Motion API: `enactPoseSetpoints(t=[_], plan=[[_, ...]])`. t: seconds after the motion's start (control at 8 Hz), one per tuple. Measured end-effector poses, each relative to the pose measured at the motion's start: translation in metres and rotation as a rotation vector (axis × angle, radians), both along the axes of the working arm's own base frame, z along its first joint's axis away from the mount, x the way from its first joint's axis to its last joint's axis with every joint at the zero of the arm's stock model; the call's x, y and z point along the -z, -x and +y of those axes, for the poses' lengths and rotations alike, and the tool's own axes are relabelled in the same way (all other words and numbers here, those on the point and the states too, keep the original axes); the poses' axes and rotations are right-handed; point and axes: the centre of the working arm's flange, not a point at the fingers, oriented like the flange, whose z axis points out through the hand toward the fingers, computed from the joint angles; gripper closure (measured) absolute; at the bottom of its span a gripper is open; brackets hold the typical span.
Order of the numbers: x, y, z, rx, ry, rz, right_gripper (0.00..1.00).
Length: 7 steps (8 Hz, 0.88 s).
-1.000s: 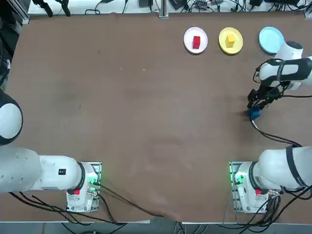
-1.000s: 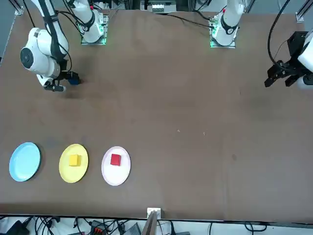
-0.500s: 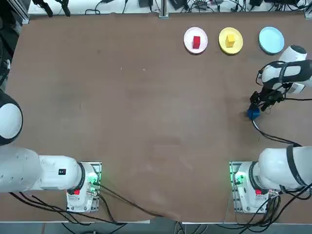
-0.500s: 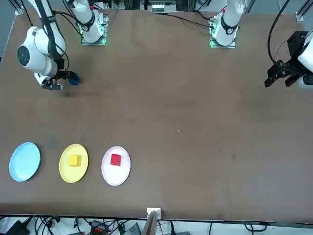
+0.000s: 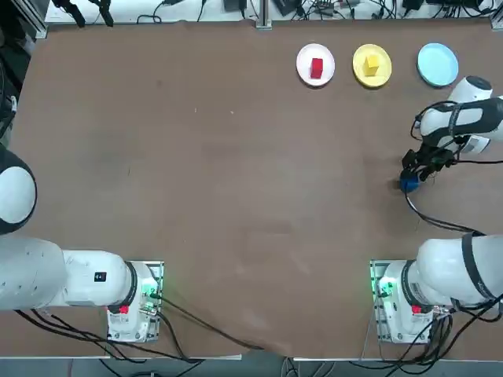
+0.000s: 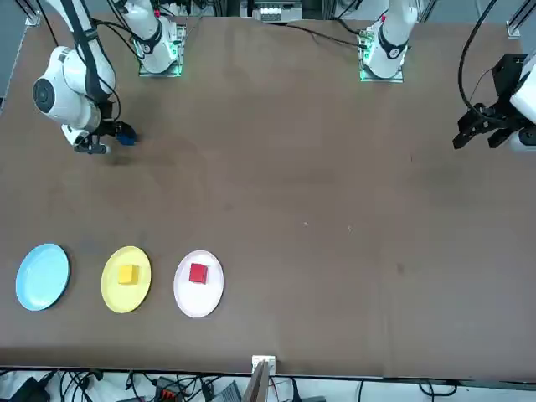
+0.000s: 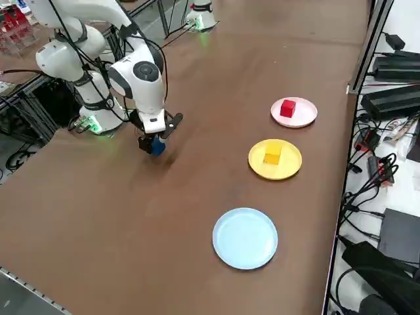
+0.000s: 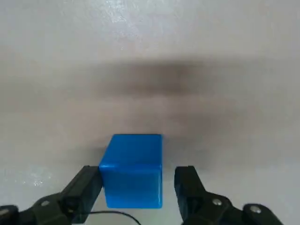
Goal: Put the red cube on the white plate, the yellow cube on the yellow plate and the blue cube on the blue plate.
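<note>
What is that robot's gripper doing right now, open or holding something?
Right gripper: open, down at the table with a finger on each side of the blue cube, not clamped on it.

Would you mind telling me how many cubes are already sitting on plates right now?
2: the red cube on the white plate and the yellow cube on the yellow plate. The blue cube is on the table between the right gripper fingers.
</note>
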Motion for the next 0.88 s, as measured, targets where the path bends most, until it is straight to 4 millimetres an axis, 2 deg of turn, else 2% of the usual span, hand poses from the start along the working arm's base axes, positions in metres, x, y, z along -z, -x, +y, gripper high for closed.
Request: enactPoseSetpoints(t=[0.38,0.5,0.75,0.88], plan=[[0.015,0.011,0.003,-0.001,0.003,-0.022,0.09],[0.017,0.012,0.004,-0.002,0.003,-0.023,0.22],[0.014,0.01,0.004,-0.004,0.006,-0.034,0.29],[0.01,0.006,0.004,-0.007,0.01,-0.052,0.29]])
